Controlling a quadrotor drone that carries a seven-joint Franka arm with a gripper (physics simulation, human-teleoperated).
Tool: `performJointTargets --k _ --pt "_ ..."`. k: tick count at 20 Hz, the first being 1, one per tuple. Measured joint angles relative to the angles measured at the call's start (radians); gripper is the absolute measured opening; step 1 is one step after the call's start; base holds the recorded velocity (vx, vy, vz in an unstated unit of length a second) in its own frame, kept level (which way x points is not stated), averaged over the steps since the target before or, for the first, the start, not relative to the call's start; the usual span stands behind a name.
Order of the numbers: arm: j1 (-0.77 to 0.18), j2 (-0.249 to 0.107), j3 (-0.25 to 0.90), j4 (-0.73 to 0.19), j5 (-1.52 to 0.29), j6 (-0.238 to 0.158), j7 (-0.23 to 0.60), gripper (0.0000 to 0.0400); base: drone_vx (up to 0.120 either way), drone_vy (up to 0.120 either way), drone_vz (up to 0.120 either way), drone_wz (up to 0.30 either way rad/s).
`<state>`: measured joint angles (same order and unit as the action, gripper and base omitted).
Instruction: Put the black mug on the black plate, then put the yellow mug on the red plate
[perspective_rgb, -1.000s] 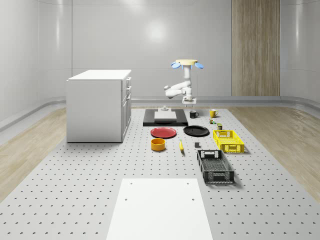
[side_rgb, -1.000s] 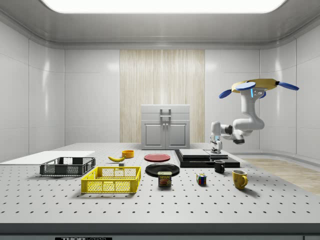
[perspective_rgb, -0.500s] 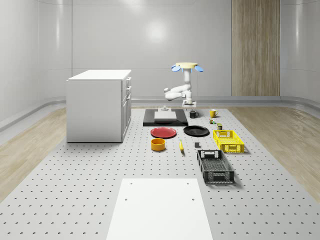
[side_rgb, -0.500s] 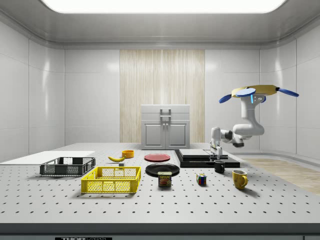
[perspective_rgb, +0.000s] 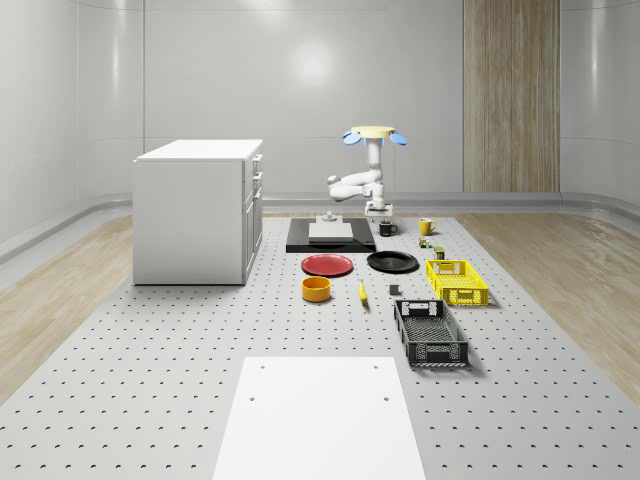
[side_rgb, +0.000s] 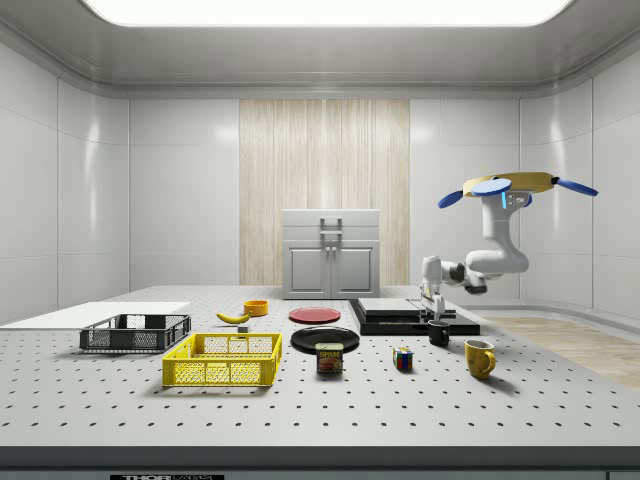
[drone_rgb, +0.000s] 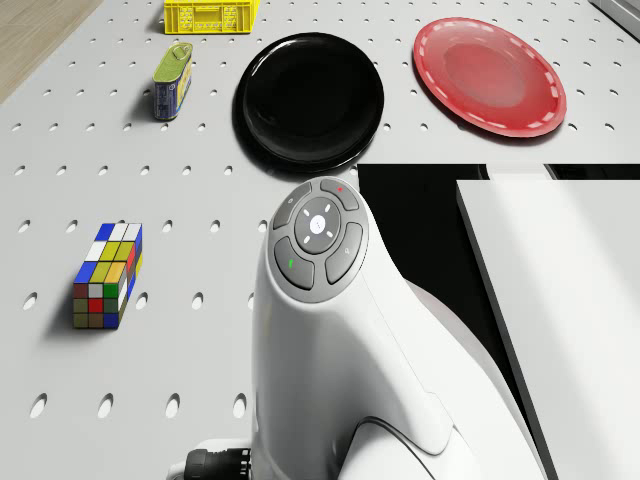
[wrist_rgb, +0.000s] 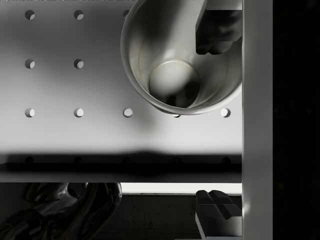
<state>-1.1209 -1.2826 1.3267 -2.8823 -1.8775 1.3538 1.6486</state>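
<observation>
1. Gripper (wrist_rgb: 217, 120) is hanging straight over the black mug (wrist_rgb: 175, 80), and its jaws are standing open. One fingertip (wrist_rgb: 217, 30) is showing over the mug's mouth just inside the rim; the other is sitting outside the wall, well apart from the first. The wall is therefore lying between them (a rim pinch, as I judge it, not a grasp round the body).
2. Black mug is standing upright on the table, mouth up, just beside the edge of the dark slab; its long axis is running in line with the fingers, so the coming move is looking like a straight drop and a squeeze.
3. From the side, the gripper (side_rgb: 432, 312) is sitting directly above the mug (side_rgb: 439, 333), very near it; contact cannot be told.
4. Black plate (drone_rgb: 310, 100) is lying near the mug on the table and is bare; the red plate (drone_rgb: 490, 75) is lying beside it.
5. Yellow mug (side_rgb: 479, 358) is waiting upright on the table, towards the side view's right of the black mug.
6. Drone (side_rgb: 515, 185) is hovering high above the table's far end, beyond the mug as seen from the plates; the arm is reaching down and back towards the mug.
</observation>
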Motion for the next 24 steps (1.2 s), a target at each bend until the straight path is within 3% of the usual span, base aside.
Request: performJointTargets --k 12,24 --pt "-0.047 -0.042 -0.035 0.009 -0.024 0.052 0.043 0.04 0.0 0.0 0.0 0.0" --pt "-0.034 -0.084 -0.065 -0.005 -0.04 0.095 0.048 0.04 0.0 0.0 0.0 0.0"
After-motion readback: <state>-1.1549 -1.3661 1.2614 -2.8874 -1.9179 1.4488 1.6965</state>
